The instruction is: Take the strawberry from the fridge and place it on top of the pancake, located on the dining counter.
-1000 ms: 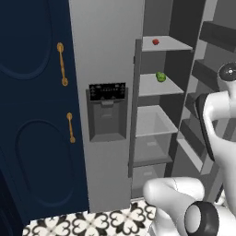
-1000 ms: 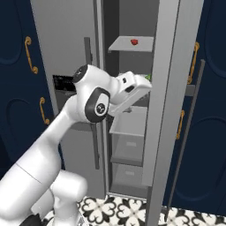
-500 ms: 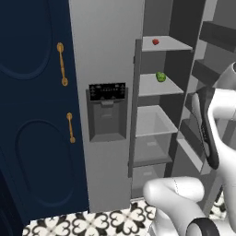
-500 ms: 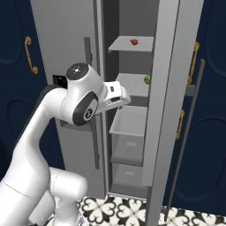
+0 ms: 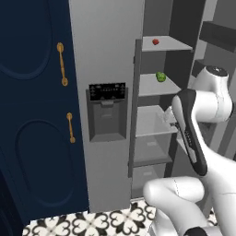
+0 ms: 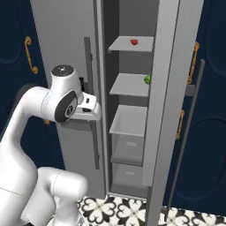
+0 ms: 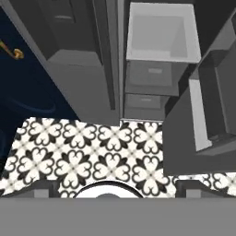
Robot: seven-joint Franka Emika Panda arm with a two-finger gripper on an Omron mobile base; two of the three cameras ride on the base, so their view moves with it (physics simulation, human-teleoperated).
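The fridge [image 5: 106,55] stands with its right side open. On its top shelf sits the tiny red strawberry [image 5: 156,41] [image 6: 134,42]. A green rounded item [image 5: 160,77] [image 6: 147,79] lies one shelf lower. My arm [image 6: 66,99] is folded in front of the fridge's closed left door, well below and left of the strawberry. The gripper [image 7: 118,189] points down at the floor and the lower drawers. Its fingertips [image 7: 44,186] stand wide apart with nothing between them, so it is open. The pancake and the dining counter are out of view.
Navy cabinets with gold handles [image 5: 61,64] [image 6: 194,62] flank the fridge. The open fridge door [image 6: 172,101] with its long bar handle stands at the right. Pale drawers [image 7: 161,37] fill the lower fridge. Black-and-white patterned tiles [image 7: 92,152] cover the floor.
The arm has swung back from in front of the shelves, leftwards in the right base view, to in front of the closed left door. The gripper stays open and empty.
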